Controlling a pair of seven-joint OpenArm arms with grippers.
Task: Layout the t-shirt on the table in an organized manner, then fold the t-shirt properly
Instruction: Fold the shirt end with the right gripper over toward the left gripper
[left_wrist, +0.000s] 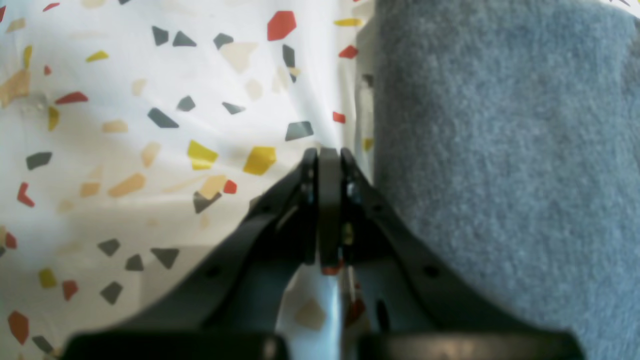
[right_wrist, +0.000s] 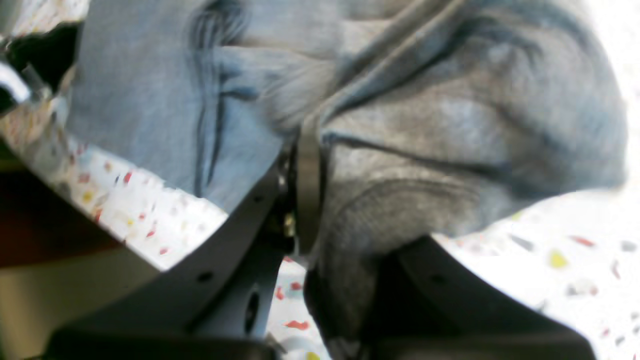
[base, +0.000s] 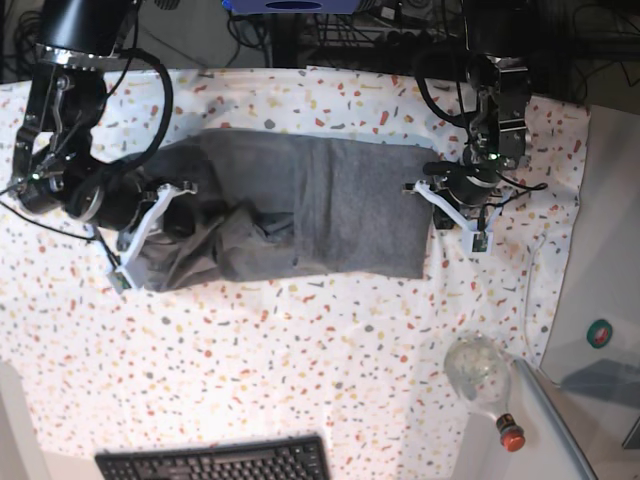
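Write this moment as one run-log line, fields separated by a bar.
t-shirt: partly spread, bunched one side | right gripper: shut on t-shirt | left gripper: shut, empty, beside t-shirt edge

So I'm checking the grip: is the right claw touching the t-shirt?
Touching. The right wrist view shows the right claw shut on bunched grey t-shirt fabric.

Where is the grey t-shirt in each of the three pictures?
Left wrist: the t-shirt fills the right side, beside the shut left gripper.
Right wrist: it fills the top and middle, bunched, with the right gripper shut on it.
Base: it lies across the upper middle.
Shared landmark: the speckled table cloth.
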